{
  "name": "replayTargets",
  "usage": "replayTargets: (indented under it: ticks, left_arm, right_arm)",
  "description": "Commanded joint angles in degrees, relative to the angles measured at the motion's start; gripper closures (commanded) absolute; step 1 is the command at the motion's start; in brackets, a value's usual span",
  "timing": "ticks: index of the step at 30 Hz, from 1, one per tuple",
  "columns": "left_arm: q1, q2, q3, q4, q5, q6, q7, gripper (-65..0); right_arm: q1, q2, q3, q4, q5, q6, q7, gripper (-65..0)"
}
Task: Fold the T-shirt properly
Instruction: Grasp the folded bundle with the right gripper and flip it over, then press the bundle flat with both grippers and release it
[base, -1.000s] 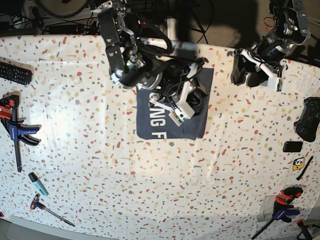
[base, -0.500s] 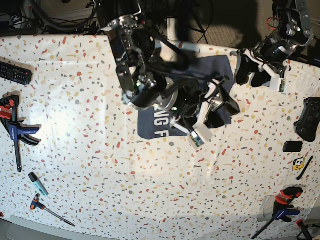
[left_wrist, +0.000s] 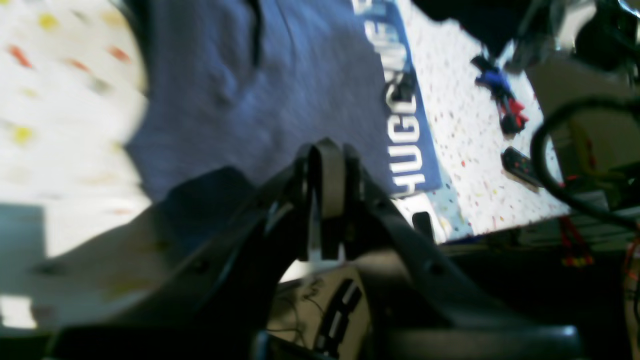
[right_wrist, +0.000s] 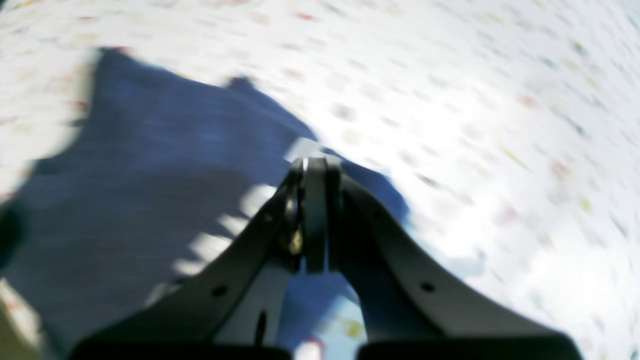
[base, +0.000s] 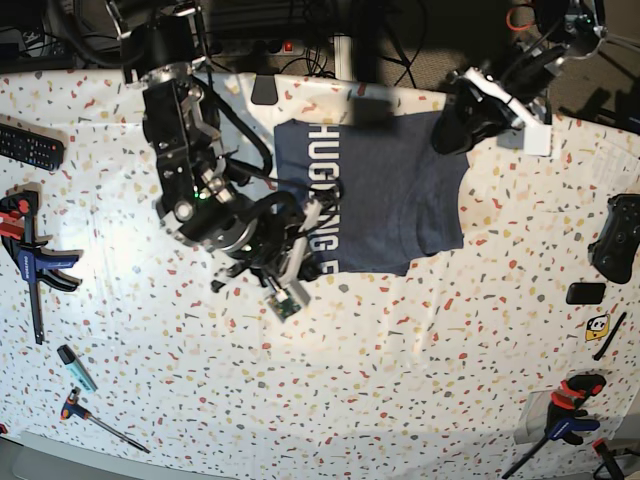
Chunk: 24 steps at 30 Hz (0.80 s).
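The navy T-shirt (base: 385, 195) lies flat at the table's back middle, with white lettering (base: 318, 190) running down its left edge. It also shows in the left wrist view (left_wrist: 280, 85) and, blurred, in the right wrist view (right_wrist: 150, 165). My right gripper (base: 308, 222) is over the shirt's lower left edge; its fingers (right_wrist: 314, 200) are pressed together and I see no cloth between them. My left gripper (base: 443, 135) is at the shirt's top right corner; its fingers (left_wrist: 325, 175) are pressed together above the cloth.
A remote (base: 30, 146) and a blue clamp (base: 30, 255) lie at the left. A marker (base: 76, 367) and a hand tool (base: 95, 415) lie front left. A game controller (base: 615, 237), a small black block (base: 585, 293) and another clamp (base: 565, 418) are at the right.
The right arm has swung left off the middle of the shirt to its left edge. The shirt now lies wider and uncovered. The left gripper has moved left to the shirt's top right corner.
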Motion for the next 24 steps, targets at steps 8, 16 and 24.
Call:
replayTargets:
  ticks: [8, 16, 24]
  left_arm:
    - [-1.7, 4.0, 9.7, -7.4, 18.6, 4.8, -13.7, -1.3]
    - [-13.2, 4.0, 9.9, -18.5, 21.5, 8.3, -14.1, -1.3]
    - [-27.3, 4.0, 9.9, -29.6, 27.8, 11.4, -14.3, -1.3]
  right_arm:
    - [8.5, 0.2, 0.2, -15.4, -0.5, -0.2, 2.4, 0.0]
    - [5.6, 2.1, 0.3, -15.6, -2.9, 0.0, 2.3, 0.0]
    - [-4.9, 3.3, 0.3, -6.6, -2.8, 0.0, 3.6, 0.0]
